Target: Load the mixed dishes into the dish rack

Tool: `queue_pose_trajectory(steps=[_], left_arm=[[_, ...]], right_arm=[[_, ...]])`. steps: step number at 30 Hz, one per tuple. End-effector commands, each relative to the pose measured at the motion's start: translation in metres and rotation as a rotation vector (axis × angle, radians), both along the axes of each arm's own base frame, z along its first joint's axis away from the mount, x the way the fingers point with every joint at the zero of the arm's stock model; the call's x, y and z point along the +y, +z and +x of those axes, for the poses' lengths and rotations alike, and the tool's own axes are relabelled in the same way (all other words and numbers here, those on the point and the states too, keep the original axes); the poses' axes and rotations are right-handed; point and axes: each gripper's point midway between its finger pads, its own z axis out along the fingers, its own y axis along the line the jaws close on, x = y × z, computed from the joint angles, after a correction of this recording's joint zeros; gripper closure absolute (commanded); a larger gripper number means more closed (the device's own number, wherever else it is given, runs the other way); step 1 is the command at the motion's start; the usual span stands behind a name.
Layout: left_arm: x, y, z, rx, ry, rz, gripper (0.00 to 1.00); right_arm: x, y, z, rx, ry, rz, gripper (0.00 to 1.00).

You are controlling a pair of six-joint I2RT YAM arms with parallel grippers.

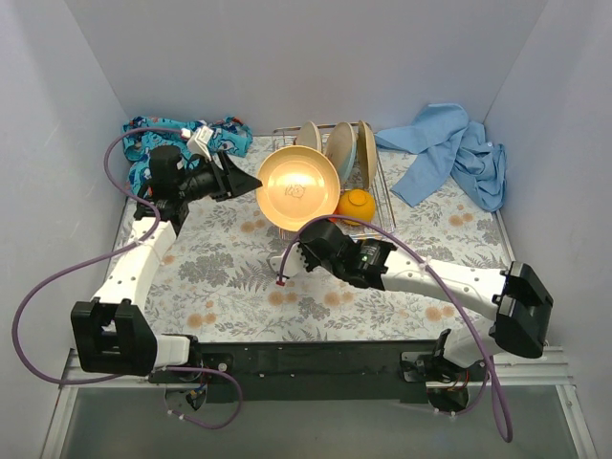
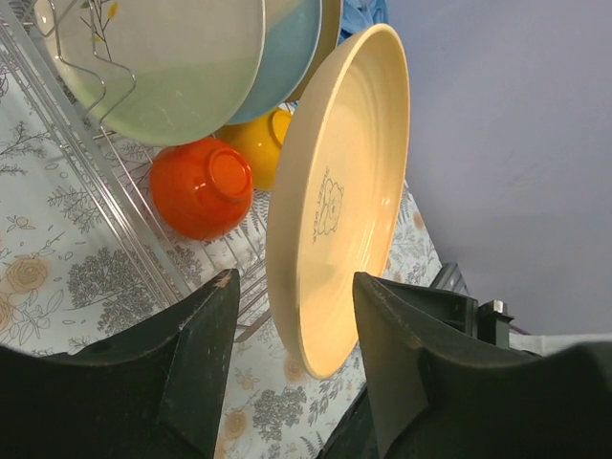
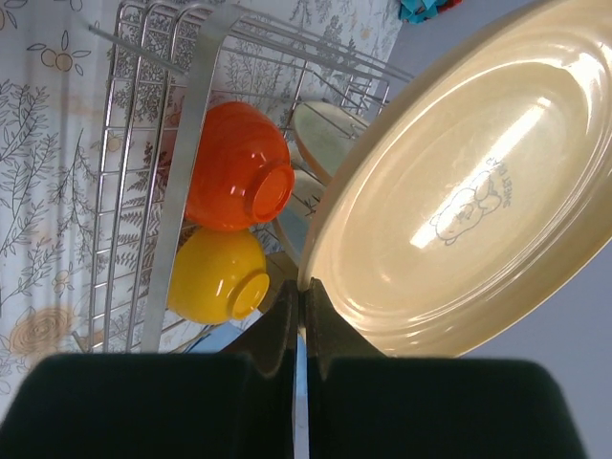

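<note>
My right gripper is shut on the lower rim of the plain yellow-orange plate and holds it upright at the front left of the silver wire dish rack. The pinch shows in the right wrist view. My left gripper is open, and its jaws straddle the plate's left edge without touching it. Three plates, tan, light-blue and pale cream-green, stand in the rack. A red-orange bowl and an orange-yellow bowl lie in it. The steel cup and mug are out of view.
A blue patterned cloth lies bunched at the back left behind my left arm. A plain light-blue cloth lies at the back right beside the rack. White walls close in the floral mat on three sides.
</note>
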Motion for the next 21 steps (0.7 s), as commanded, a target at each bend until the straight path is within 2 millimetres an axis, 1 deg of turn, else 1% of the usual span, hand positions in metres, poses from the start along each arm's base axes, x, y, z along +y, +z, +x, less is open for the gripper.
queue_pose_trajectory(steps=[1,3,4,7,8,9,10,11,12,13,14,15,16,18,19,21], left_arm=[[-0.004,-0.007,0.005,-0.016,0.002,0.055,0.55],[-0.005,-0.012,0.007,-0.009,0.000,0.065,0.62],[-0.004,-0.014,0.008,-0.007,0.009,0.071,0.78],[-0.001,-0.016,0.012,-0.007,0.035,0.086,0.98],[0.003,-0.017,0.015,-0.007,0.059,0.097,1.00],[0.004,-0.019,0.016,0.000,0.072,0.102,1.00],[0.005,-0.022,0.018,0.003,0.076,0.108,1.00],[0.005,-0.023,0.019,0.000,0.076,0.113,1.00],[0.005,-0.029,0.023,0.005,0.072,0.125,1.00],[0.005,-0.029,0.026,0.000,0.069,0.131,1.00],[0.006,-0.033,0.029,0.002,0.073,0.140,1.00],[0.006,-0.036,0.034,0.006,0.071,0.147,1.00],[0.005,-0.040,0.040,0.008,0.060,0.154,1.00],[0.003,-0.045,0.046,0.011,0.047,0.161,1.00],[0.003,-0.052,0.051,0.023,0.046,0.168,1.00],[0.001,-0.052,0.054,0.002,0.022,0.173,1.00]], right_arm=[[0.024,0.040,0.006,-0.095,0.030,0.064,0.99],[0.028,0.038,0.007,-0.098,0.036,0.054,0.99],[0.030,0.037,0.007,-0.097,0.039,0.050,0.99],[0.033,0.039,0.008,-0.102,0.029,0.058,0.99],[0.032,0.041,0.009,-0.104,0.019,0.063,0.99],[0.033,0.047,0.011,-0.100,-0.011,0.106,0.99],[0.030,0.053,0.014,-0.104,-0.046,0.129,0.78],[0.031,0.058,0.014,-0.090,-0.062,0.160,0.65],[0.030,0.071,0.011,-0.035,-0.082,0.212,0.50],[0.033,0.079,0.005,0.037,-0.052,0.267,0.14],[0.030,0.084,0.001,0.090,-0.054,0.284,0.07],[0.032,0.108,0.000,0.118,-0.049,0.357,0.02],[0.033,0.117,-0.004,0.211,-0.042,0.443,0.02],[0.030,0.133,-0.003,0.287,-0.044,0.536,0.02],[0.023,0.153,0.008,0.347,-0.072,0.652,0.03],[0.015,0.175,0.029,0.401,-0.145,0.799,0.03]])
